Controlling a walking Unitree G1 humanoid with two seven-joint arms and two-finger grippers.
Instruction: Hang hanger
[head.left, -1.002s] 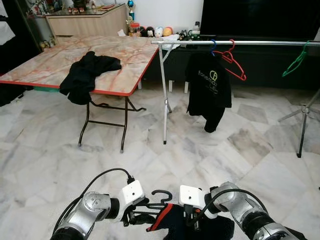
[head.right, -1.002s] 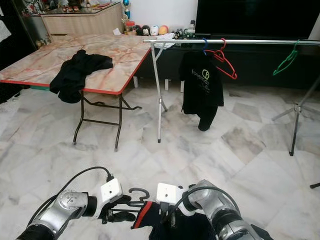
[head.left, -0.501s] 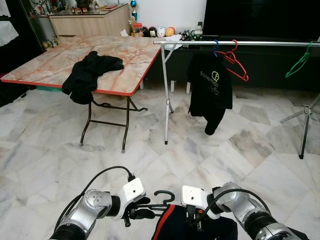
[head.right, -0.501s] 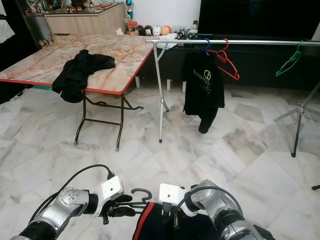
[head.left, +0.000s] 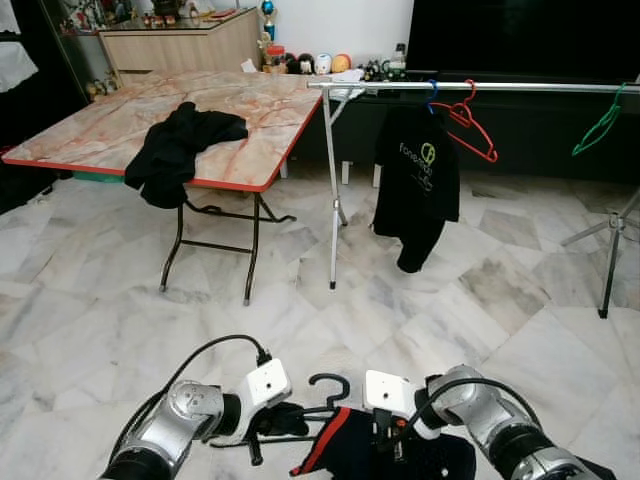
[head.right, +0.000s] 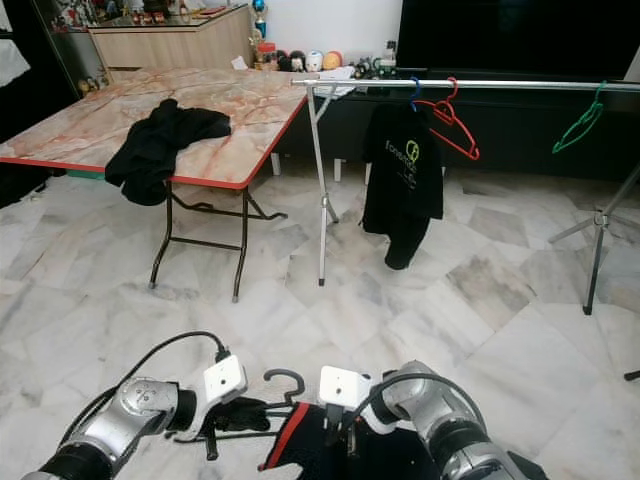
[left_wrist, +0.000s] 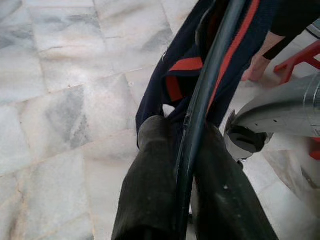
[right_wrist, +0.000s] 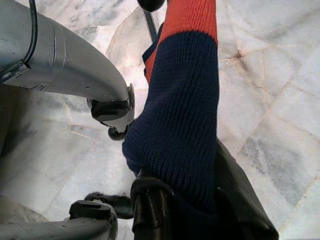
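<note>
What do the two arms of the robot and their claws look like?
Both arms are made of rounded silver metal segments. Each wrist carries a small white box with a dark dot on top. A black cable loops from the left arm to its box, and another runs along the right arm. The left claw and the right claw each have two long black fingers.

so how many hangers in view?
4: blue hanger carrying the black shirt, red hanger and green hanger on the rail, black hanger held by the left gripper.
</note>
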